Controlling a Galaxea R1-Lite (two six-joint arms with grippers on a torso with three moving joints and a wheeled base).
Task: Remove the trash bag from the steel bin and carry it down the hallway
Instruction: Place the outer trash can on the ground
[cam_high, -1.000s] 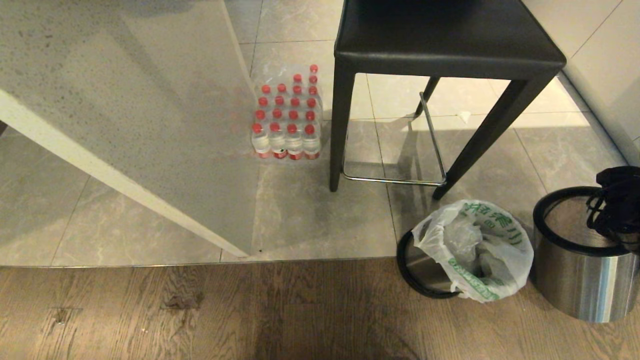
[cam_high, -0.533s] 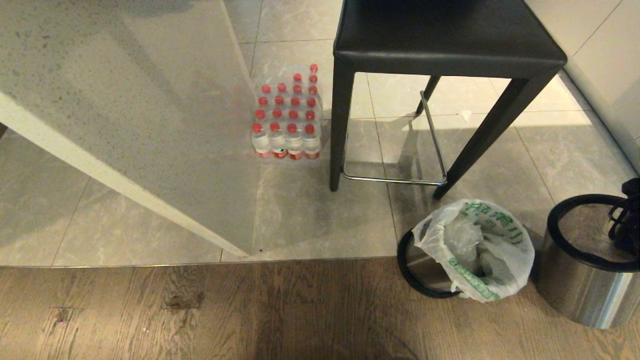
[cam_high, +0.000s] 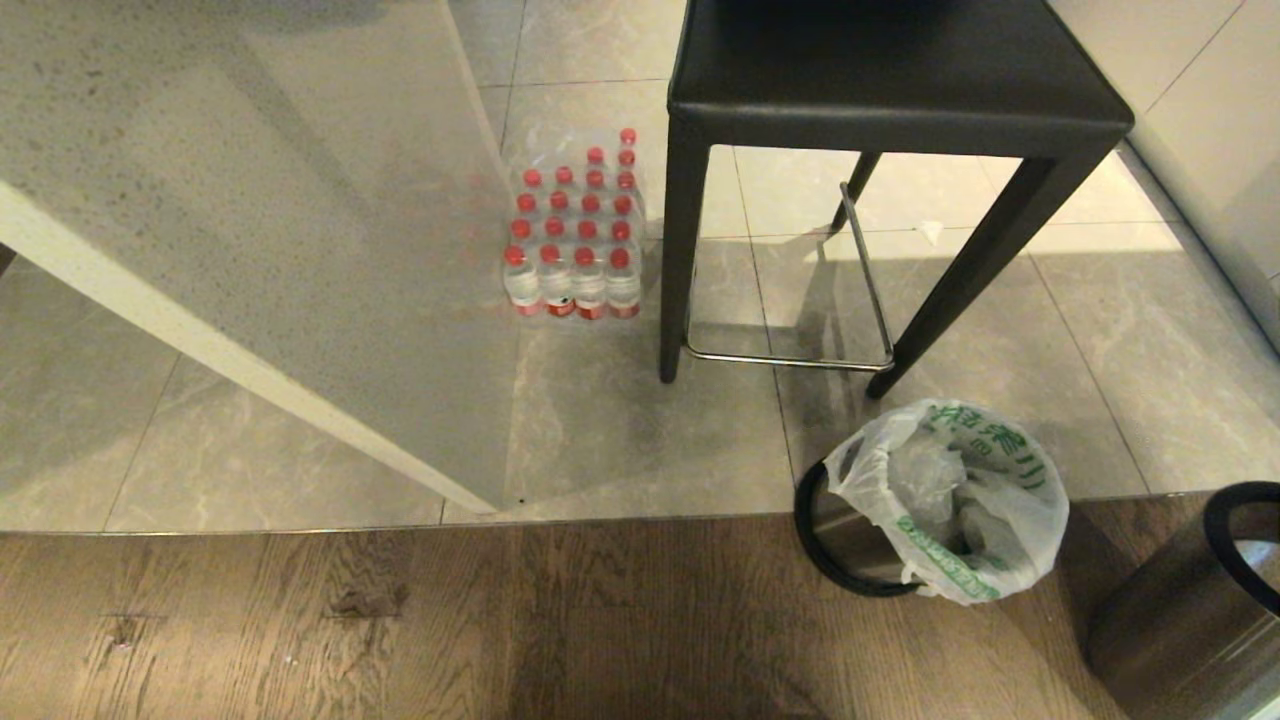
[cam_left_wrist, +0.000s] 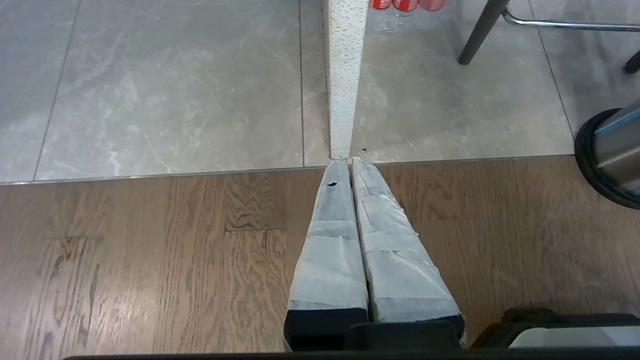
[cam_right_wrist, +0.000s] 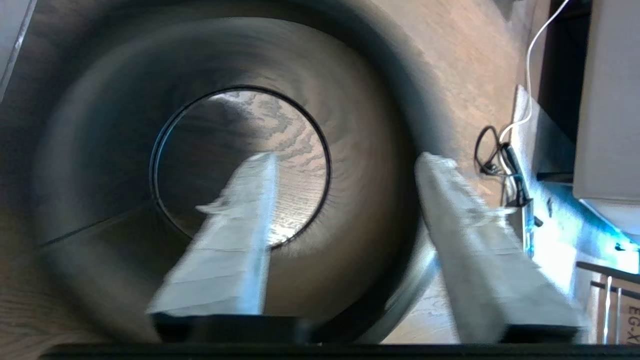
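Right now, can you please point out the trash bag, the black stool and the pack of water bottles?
trash bag (cam_high: 985, 500): head view, on its crumpled white front.
black stool (cam_high: 890, 70): head view, on the seat top.
pack of water bottles (cam_high: 575, 235): head view, among the red caps.

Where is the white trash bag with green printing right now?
In the head view, the trash bag sits low on the right, on a black-rimmed base at the seam between tile and wood floor, just in front of the black stool.
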